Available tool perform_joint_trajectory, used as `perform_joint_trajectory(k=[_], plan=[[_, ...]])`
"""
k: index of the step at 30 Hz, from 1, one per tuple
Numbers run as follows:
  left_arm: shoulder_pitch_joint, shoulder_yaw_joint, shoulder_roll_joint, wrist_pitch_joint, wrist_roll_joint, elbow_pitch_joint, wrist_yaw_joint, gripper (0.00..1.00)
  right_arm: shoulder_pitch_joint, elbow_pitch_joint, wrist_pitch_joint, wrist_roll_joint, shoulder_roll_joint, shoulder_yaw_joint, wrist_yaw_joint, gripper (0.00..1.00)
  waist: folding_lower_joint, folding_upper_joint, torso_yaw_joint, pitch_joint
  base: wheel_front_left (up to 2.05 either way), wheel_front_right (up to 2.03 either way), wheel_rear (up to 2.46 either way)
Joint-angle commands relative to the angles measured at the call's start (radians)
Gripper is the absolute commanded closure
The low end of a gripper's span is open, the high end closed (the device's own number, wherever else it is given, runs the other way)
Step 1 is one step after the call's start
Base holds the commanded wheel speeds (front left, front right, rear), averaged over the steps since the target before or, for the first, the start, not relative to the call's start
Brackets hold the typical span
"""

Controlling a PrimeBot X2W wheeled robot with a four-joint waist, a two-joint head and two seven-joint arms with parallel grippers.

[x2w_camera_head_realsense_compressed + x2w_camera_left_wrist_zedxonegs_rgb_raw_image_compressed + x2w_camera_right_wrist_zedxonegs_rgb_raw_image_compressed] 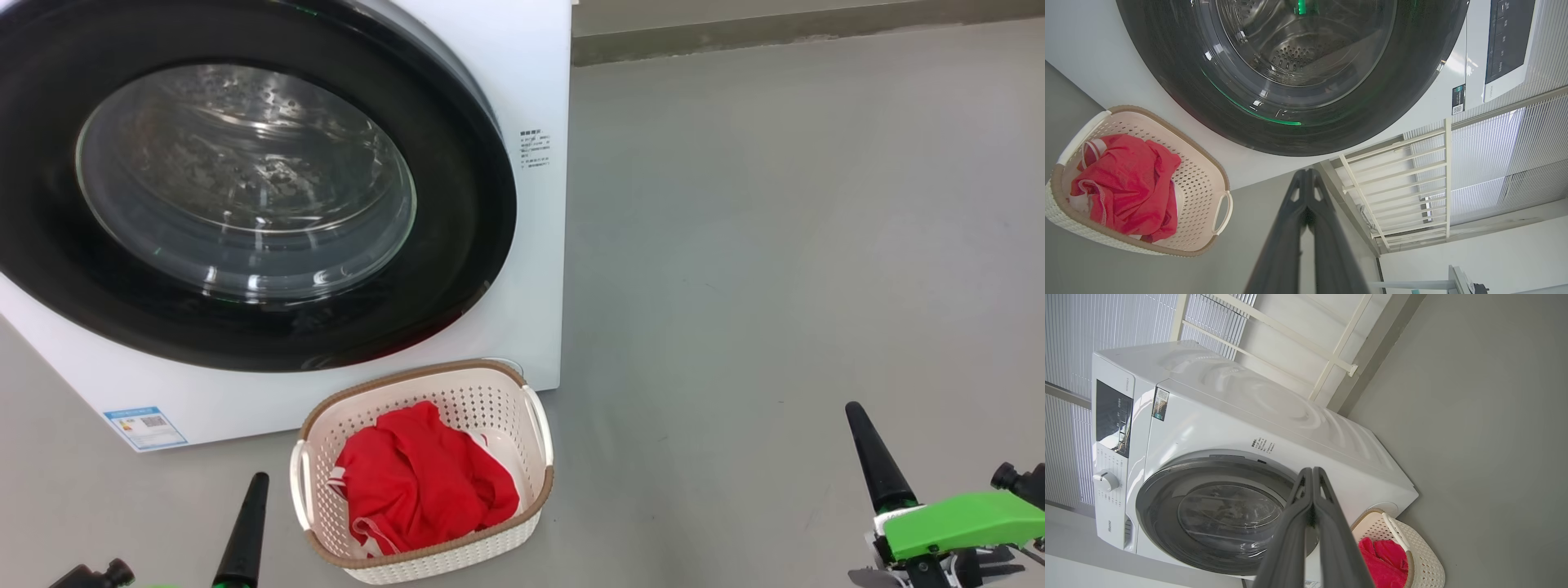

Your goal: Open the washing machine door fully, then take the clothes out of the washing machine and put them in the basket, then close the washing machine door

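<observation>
So, quick look with both sets of jaws pressed tight together, holding nothing. Left gripper (pixel 1306 174): fingers closed tip to tip, aimed up at the bottom curve of the washing machine door (pixel 1290 134) in its wrist view, clear of it. Right gripper (pixel 1312 470): same deal, closed and empty, tips lined up over the door's black rim in its wrist view, but well apart from the machine going by the head view.

Seeing the door sitting flush on the front of the washing machine (pixel 535 73), so looks shut, with the steel drum (pixel 1298 53) showing through the glass. Spotting the basket (pixel 392 382) on the grey floor (pixel 775 245) between the two grippers, just beside the left fingertips and well apart from the right ones, tucked close under the machine's front. Got the clothes (pixel 416 482) heaped inside it, bright red, bit of white trim peeking out at the edge nearest the left jaws.
</observation>
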Motion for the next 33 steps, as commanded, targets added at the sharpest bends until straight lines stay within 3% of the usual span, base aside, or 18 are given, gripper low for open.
perform_joint_trajectory(k=[1, 33], plan=[[-0.053, 0.030, 0.010, 0.010, -0.035, -0.018, -0.003, 1.00, -0.060, -0.022, 0.009, 0.040, -0.012, 0.004, -0.001, 1.00, 0.0000, 0.0000, 0.001, 0.001, 0.00, 0.00, 0.00], [-0.099, 0.057, -0.002, 0.092, -0.363, 0.018, -0.004, 1.00, -0.094, 0.001, 0.097, 0.351, 0.004, -0.042, -0.001, 1.00, -0.0001, 0.0000, 0.021, 0.016, 0.00, 0.00, 0.00]])
